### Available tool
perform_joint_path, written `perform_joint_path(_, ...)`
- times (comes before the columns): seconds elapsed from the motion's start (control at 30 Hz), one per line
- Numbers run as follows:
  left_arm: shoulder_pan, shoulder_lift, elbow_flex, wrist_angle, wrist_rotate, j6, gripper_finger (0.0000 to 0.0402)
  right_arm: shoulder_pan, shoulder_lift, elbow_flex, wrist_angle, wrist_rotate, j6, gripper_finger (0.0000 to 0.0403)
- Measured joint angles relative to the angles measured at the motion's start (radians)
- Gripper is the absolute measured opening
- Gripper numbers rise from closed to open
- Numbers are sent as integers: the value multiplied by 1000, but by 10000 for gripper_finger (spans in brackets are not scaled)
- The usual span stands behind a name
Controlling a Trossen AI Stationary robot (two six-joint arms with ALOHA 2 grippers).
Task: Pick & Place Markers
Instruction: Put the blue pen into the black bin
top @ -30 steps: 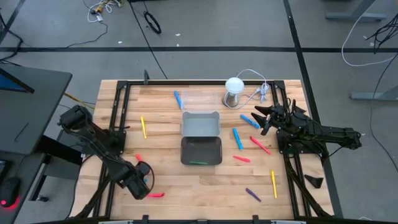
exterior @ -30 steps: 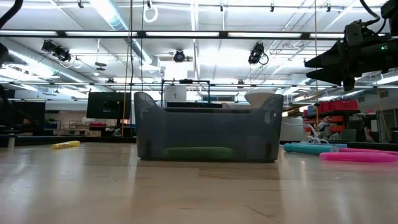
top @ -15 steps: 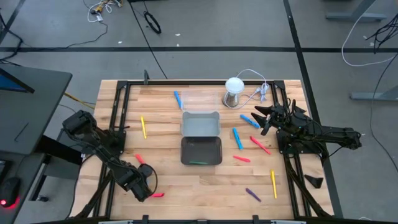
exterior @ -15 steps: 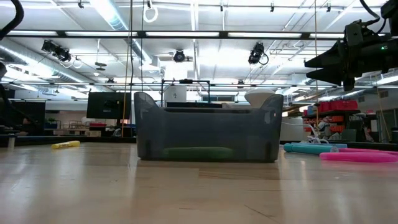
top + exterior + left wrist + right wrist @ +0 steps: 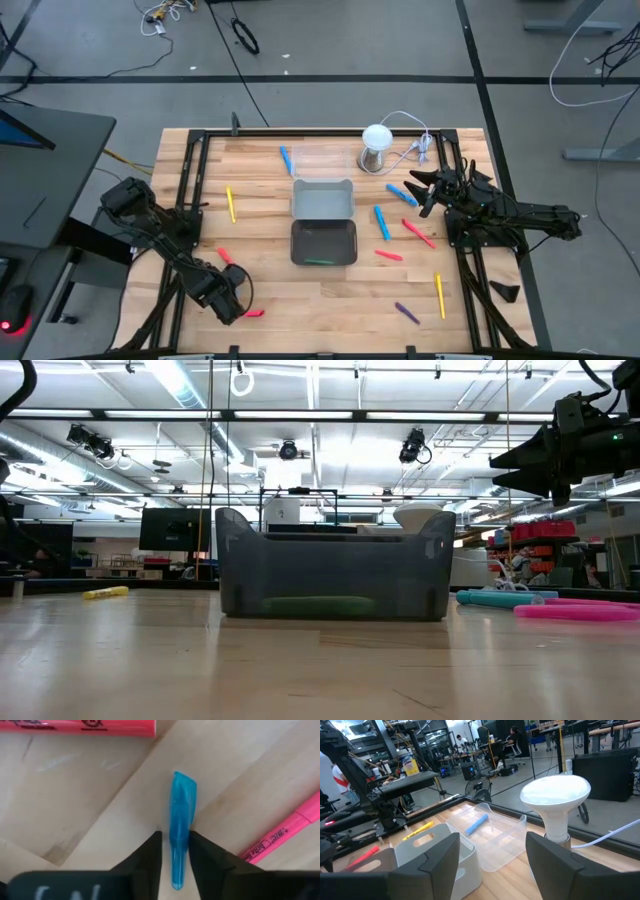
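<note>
Both arms are dark, jointed and slender, with black cabling along their links. The left claw [image 5: 173,851] has two matte black, wedge-shaped fingers. The right claw [image 5: 492,857] has broad dark grey fingers with angular edges.

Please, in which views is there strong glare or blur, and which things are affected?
Low view: bright ceiling lights glare above the grey tray; the near table is blurred. Left wrist view: the blue marker is sharp, the left gripper around it slightly soft. Right wrist view: the white lamp dome is overexposed.
</note>
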Motion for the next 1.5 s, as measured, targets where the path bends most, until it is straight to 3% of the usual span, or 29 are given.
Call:
perform_joint_path(0.2, 0, 0, 0, 8, 0, 18, 44, 0, 0, 0, 0, 0, 0, 231)
perform_joint_path(0.43, 0, 0, 2, 5, -1, 35, 47, 0, 0, 0, 0, 0, 0, 231)
perform_joint_path(0.67, 10, -23, 93, -170, -44, 100, 41, 0, 0, 0, 0, 0, 0, 231)
perform_joint_path(1.5, 178, -68, 433, -506, -34, 618, 43, 0, 0, 0, 0, 0, 0, 231)
